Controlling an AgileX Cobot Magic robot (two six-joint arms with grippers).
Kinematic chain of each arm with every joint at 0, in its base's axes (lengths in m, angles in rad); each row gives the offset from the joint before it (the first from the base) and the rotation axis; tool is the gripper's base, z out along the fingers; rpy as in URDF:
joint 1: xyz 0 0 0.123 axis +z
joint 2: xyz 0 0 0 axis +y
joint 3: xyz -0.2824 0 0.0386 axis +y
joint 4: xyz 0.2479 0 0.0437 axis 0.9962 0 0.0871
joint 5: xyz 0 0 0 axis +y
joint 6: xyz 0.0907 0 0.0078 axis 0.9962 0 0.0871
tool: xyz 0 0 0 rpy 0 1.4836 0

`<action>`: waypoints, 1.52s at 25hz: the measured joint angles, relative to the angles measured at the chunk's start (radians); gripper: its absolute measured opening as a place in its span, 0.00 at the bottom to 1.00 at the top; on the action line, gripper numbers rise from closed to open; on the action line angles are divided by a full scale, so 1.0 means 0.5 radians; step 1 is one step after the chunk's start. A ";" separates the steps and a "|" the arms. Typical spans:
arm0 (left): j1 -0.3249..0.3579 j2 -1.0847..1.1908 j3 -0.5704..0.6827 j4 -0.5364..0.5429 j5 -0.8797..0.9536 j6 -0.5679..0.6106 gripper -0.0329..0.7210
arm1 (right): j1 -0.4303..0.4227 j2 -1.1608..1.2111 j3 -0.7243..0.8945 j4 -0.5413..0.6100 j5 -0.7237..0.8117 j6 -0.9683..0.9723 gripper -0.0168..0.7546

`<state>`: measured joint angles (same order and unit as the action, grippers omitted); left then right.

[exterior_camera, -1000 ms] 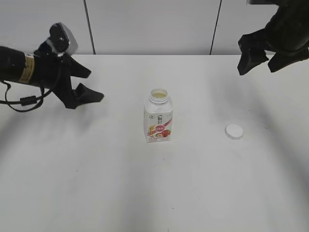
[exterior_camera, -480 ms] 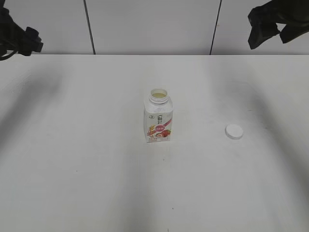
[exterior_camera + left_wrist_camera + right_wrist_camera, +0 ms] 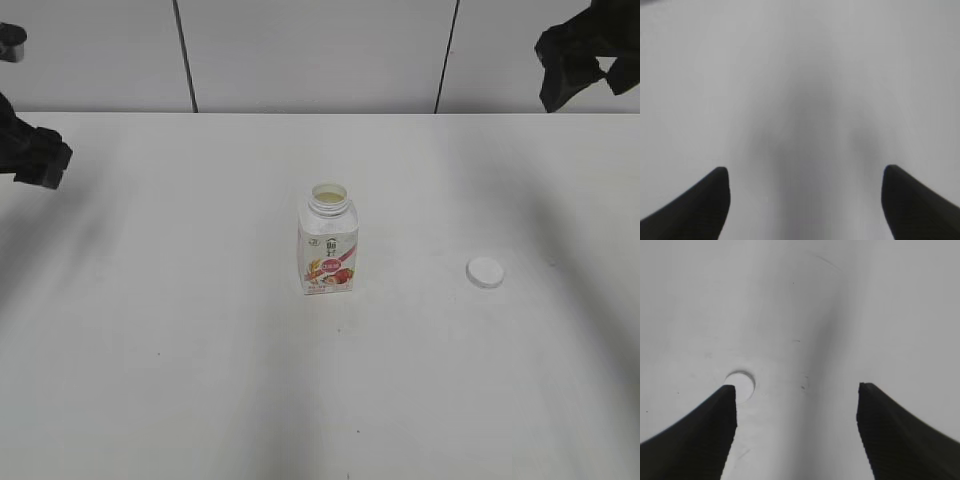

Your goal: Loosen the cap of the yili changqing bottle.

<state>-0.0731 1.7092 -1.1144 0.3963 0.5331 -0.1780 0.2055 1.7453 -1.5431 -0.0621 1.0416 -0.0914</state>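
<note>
Bottle and cap sit apart on the white table (image 3: 200, 380): the yili changqing bottle (image 3: 327, 243) upright at centre, neck uncovered, the cap (image 3: 485, 272) lying flat well to its right. Beyond, left gripper (image 3: 805, 200) and right gripper (image 3: 796, 415) hover at the far edges, jaws spread, empty.

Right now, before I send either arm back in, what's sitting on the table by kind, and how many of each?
Bottles: 1, the yili changqing bottle, upright with its neck open.
Caps: 1, the cap, lying on the table to the bottle's right, apart from it.
Total: 2 things. Both pincers are open and hold nothing.
</note>
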 joint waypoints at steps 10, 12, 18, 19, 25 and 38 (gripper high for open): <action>0.000 -0.098 -0.002 -0.489 0.523 0.282 0.79 | -0.307 -0.017 0.000 0.230 0.220 -0.121 0.78; 0.000 -0.140 -0.006 -0.541 0.590 0.332 0.79 | -0.390 -0.047 0.000 0.410 0.247 -0.192 0.78; 0.000 -0.271 -0.009 -0.651 0.787 0.404 0.79 | -0.452 -0.202 0.007 0.469 0.328 -0.251 0.78; 0.000 -0.292 -0.009 -0.655 0.818 0.405 0.79 | -0.452 -0.232 0.018 0.469 0.333 -0.251 0.78; 0.000 -0.418 -0.012 -0.661 1.045 0.411 0.79 | -0.456 -0.492 0.303 0.465 0.334 -0.262 0.78; 0.000 -1.088 0.506 -0.717 0.905 0.411 0.79 | -0.456 -1.075 1.220 0.484 0.083 -0.349 0.78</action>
<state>-0.0731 1.1654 -0.8612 0.0380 0.9855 0.0274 -0.0227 1.2077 -0.9332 0.1799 1.0828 -0.2661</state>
